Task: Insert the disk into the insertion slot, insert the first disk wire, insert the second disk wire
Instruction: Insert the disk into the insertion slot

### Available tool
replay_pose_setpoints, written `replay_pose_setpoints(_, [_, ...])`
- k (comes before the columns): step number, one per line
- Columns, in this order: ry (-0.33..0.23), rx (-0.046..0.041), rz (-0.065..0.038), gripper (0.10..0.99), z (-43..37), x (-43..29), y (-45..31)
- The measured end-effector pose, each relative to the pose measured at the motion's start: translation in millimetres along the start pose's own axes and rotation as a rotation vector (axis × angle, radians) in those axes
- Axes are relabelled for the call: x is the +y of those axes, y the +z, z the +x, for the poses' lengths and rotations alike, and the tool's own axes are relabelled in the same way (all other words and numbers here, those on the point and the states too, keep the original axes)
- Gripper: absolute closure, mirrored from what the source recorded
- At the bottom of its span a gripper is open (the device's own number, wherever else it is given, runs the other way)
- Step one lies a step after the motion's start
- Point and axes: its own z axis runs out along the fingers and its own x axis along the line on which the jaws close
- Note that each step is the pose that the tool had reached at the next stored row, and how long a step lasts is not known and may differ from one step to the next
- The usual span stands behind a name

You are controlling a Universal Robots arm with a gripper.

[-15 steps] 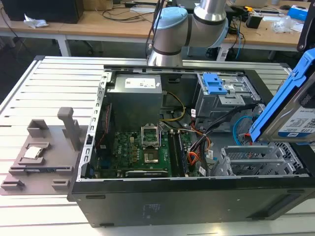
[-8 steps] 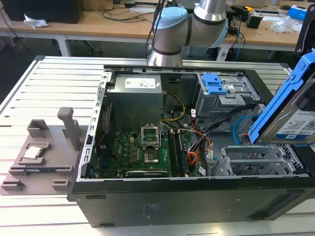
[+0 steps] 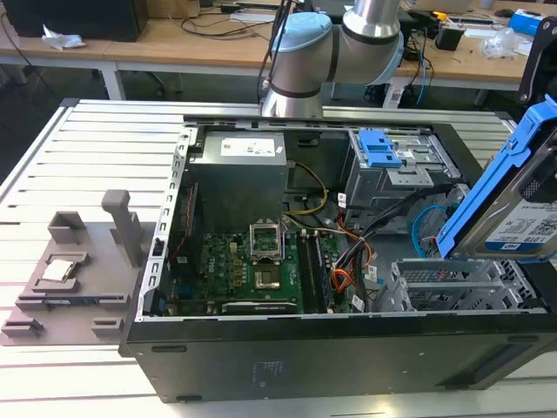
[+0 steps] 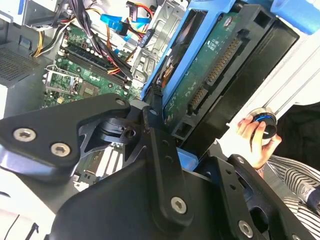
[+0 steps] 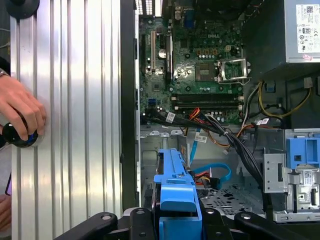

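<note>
**The disk (image 3: 533, 213) hangs upright just above the insertion slot (image 3: 444, 283).**
The jaws are closed tight on the disk and grip it by its blue frame. The disk is upright, and its long side runs from high up down toward the slot. Its low end is just above the slot and not inside it yet. The slot sits right below the disk, in a corner of the open computer case (image 3: 305, 357).
</note>
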Motion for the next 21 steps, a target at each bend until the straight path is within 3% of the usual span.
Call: replay_pose_setpoints(21, [0.000,-0.0001,0.000,0.722,-0.1,-0.7,17.6])
